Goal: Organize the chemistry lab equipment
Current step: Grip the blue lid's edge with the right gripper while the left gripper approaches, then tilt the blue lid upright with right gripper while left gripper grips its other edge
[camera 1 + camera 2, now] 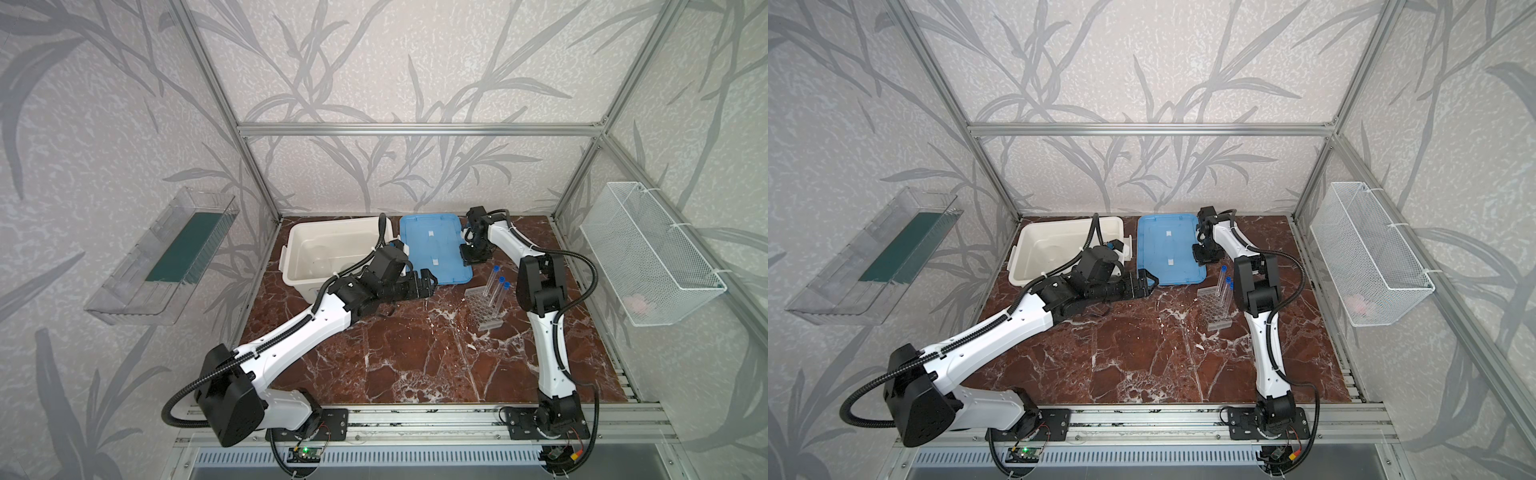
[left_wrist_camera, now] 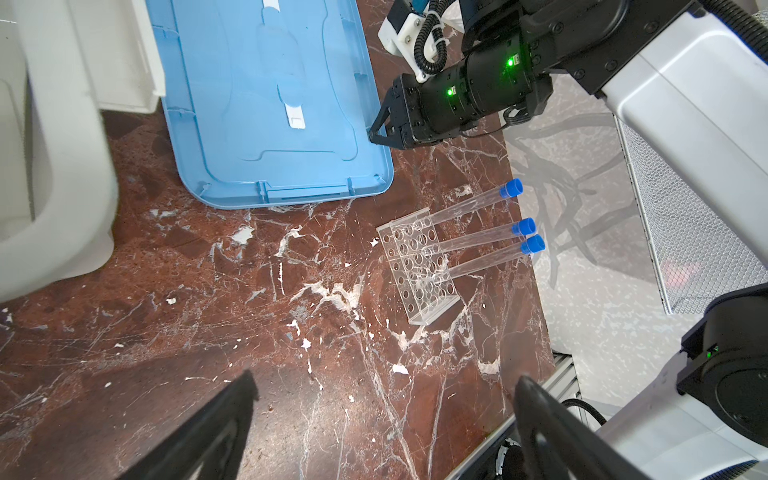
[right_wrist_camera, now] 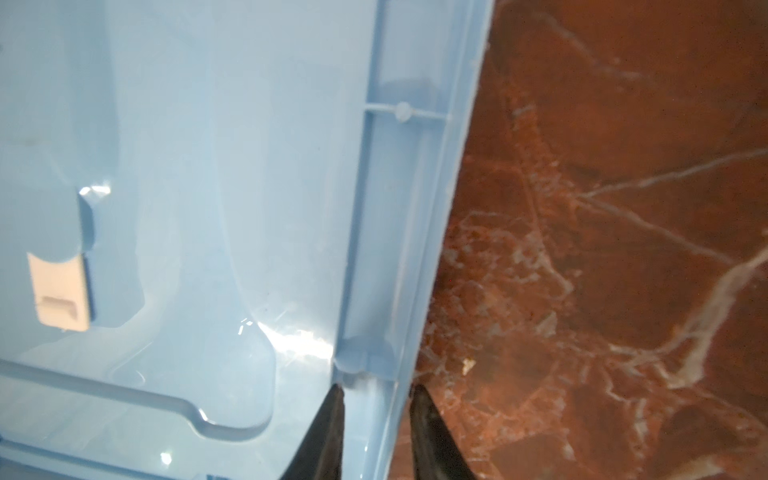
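Clamping rim of blue lid (image 3: pixel 187 145): right pincer (image 3: pixel 376 387).

Blue lid (image 1: pixel 432 249) beside open white box (image 1: pixel 316 249)

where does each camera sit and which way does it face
Both top views: high at the front, looking down on the red marble table; both arms show.
Left wrist: over its open left gripper, facing the clear holed tube rack.
Right wrist: over the right gripper, clamped on the blue plastic lid.
All share the lid.
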